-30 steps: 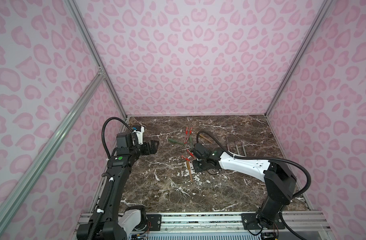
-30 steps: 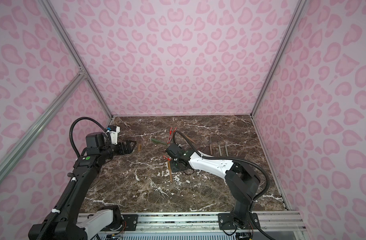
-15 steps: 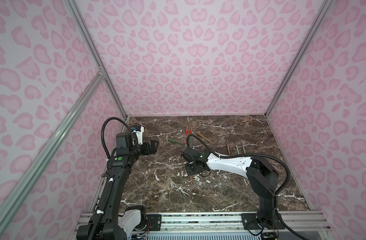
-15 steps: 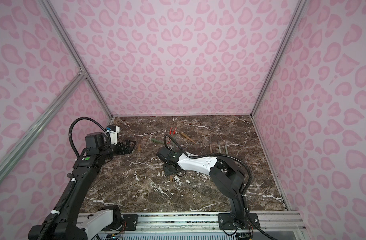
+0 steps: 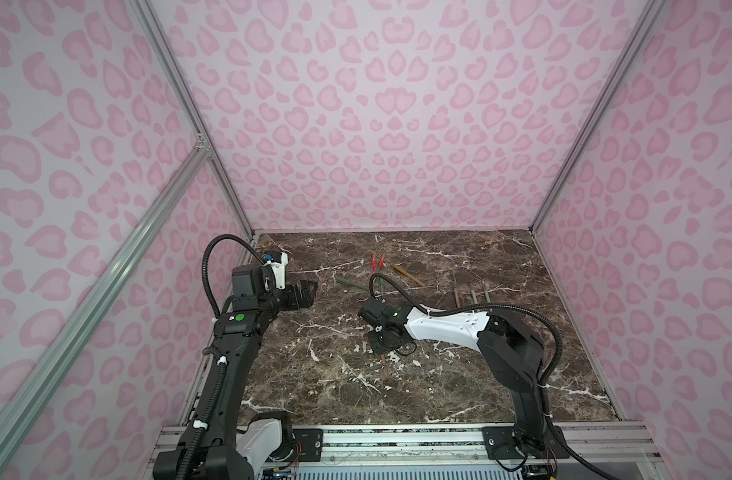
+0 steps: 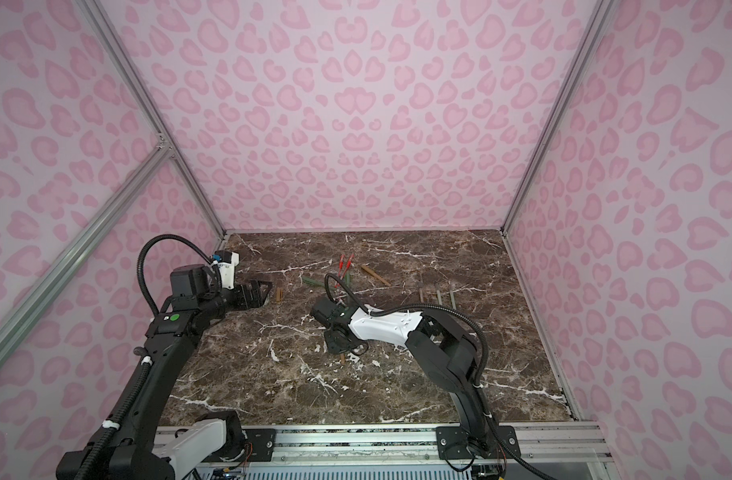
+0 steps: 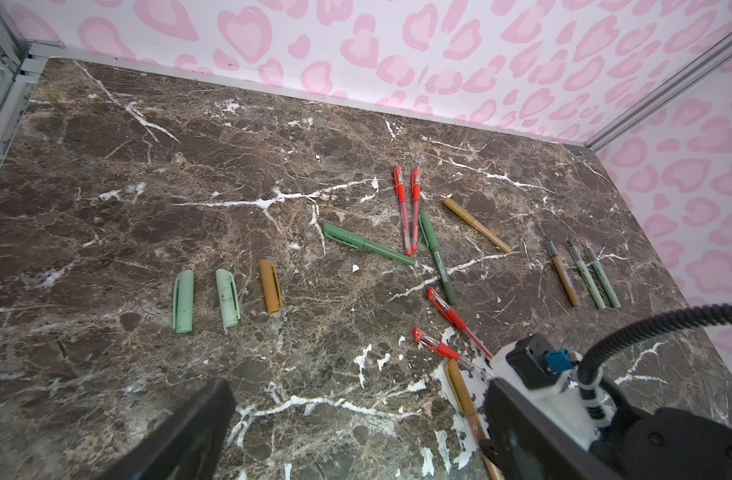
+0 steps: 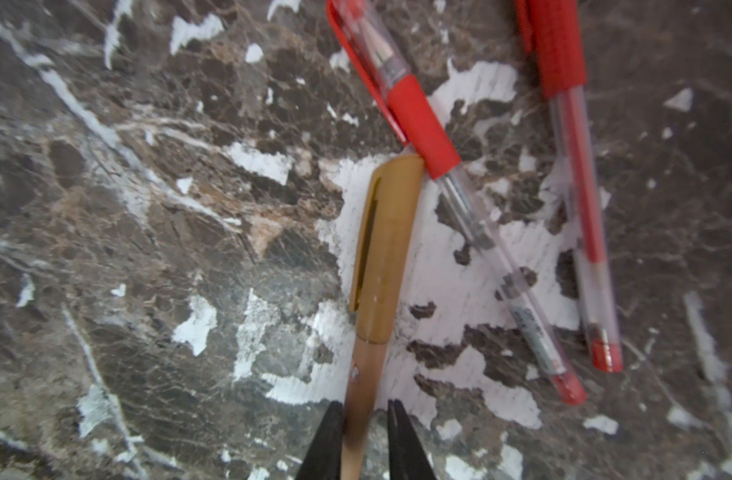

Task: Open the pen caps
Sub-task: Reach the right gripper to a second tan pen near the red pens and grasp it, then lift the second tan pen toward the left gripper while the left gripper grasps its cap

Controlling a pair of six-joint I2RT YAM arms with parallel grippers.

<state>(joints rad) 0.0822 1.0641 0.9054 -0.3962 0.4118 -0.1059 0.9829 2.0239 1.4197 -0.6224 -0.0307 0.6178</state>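
A: Why is the right tool [image 8: 366,440] placed so low?

B: The tan pen [image 8: 370,332] is straddled at its barrel, fingers nearly touching it, so the tan cap [image 8: 387,249] is left free. The left tool [image 7: 335,432] is held wide apart, empty.

A: Room?

B: Two red pens [image 8: 472,216] lie just beside; bare table [image 8: 148,249] is seen opposite. Three removed caps [image 7: 227,297] lie well apart.

The left claw [image 5: 310,293] hangs above the counter [image 5: 439,386], jaws spread wide and empty. The white-and-black right arm [image 5: 443,328] reaches toward the middle, its claw [image 8: 362,440] pointing down, narrowly parted.
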